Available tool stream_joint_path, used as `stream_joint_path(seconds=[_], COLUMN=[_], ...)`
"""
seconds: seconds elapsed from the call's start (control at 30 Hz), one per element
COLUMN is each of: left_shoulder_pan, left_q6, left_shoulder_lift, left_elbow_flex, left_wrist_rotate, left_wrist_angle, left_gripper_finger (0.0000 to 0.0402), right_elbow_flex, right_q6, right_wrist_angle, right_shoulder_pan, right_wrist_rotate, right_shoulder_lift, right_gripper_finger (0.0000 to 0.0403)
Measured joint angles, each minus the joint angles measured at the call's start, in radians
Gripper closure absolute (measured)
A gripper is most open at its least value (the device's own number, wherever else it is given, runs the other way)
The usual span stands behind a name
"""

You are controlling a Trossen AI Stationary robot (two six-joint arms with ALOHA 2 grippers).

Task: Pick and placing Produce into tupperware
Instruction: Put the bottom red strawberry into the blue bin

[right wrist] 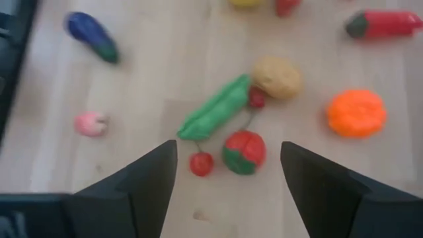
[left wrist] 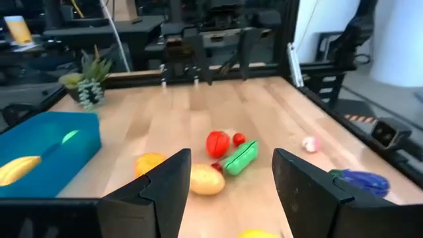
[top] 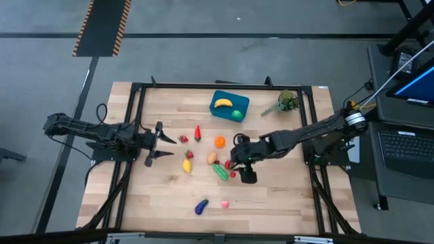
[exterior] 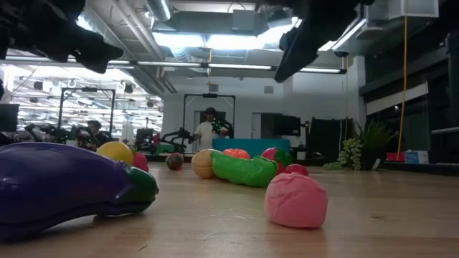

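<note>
Right wrist view looks down between the right pincer (right wrist: 228,178), whose two dark fingers stand spread apart with nothing between them. Nearest, just ahead of the gap, lie a round red piece with a green cap (right wrist: 243,151) and a small red cherry (right wrist: 201,163), close together. Just beyond them a long green pod (right wrist: 215,108) lies slantwise, its far end touching a tan potato (right wrist: 277,77). Off to one side sits an orange piece (right wrist: 356,113); to the other, a pink piece (right wrist: 91,123). Farther still lie a purple eggplant (right wrist: 92,36) and a red pepper (right wrist: 384,24).

From above, the right pincer (top: 245,165) hovers over this central cluster. The left pincer (top: 154,144) waits well to the other side of the cluster, its fingers also spread and holding nothing, with a yellow piece (top: 186,165) near its tips. Well beyond both pincers, toward the table's (top: 285,203) far edge, stands the teal tupperware (top: 218,100), holding a yellow banana (top: 222,103) and a green piece (top: 237,114). A leafy plant sprig (top: 286,103) stands beside the tub.
</note>
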Motion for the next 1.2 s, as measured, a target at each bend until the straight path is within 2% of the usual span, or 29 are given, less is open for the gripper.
stream_joint_path(seconds=[0.17, 0.43, 0.57, 0.73, 1.0, 1.2], left_shoulder_pan=[0.011, 0.106, 0.16, 0.24, 0.344, 0.362], left_q6=[0.046, 0.069, 0.098, 0.119, 0.119, 0.11], left_shoulder_lift=[0.0, -0.002, -0.002, -0.001, -0.001, -0.001], left_elbow_flex=[0.0, 0.0, 0.0, 0.0, -0.024, -0.054], left_wrist_rotate=[-0.005, -0.006, 0.068, 0.163, 0.251, 0.259], left_wrist_angle=[0.006, 0.006, 0.008, 0.007, 0.006, 0.011], left_gripper_finger=[0.0195, 0.0195, 0.0195, 0.0195, 0.0195, 0.0195], right_elbow_flex=[0.058, 0.101, 0.122, 0.124, 0.123, 0.123], right_q6=[0.076, 0.112, 0.183, 0.186, 0.183, 0.181], right_wrist_angle=[-0.067, -0.099, -0.131, -0.127, -0.118, -0.111], right_shoulder_pan=[-0.002, -0.003, -0.003, -0.002, -0.001, -0.002], right_wrist_rotate=[0.037, 0.036, 0.035, 0.036, 0.036, 0.037], right_shoulder_lift=[0.069, 0.132, 0.132, 0.136, 0.207, 0.263], right_gripper_finger=[0.0131, 0.0131, 0.0131, 0.0131, 0.0131, 0.0131])
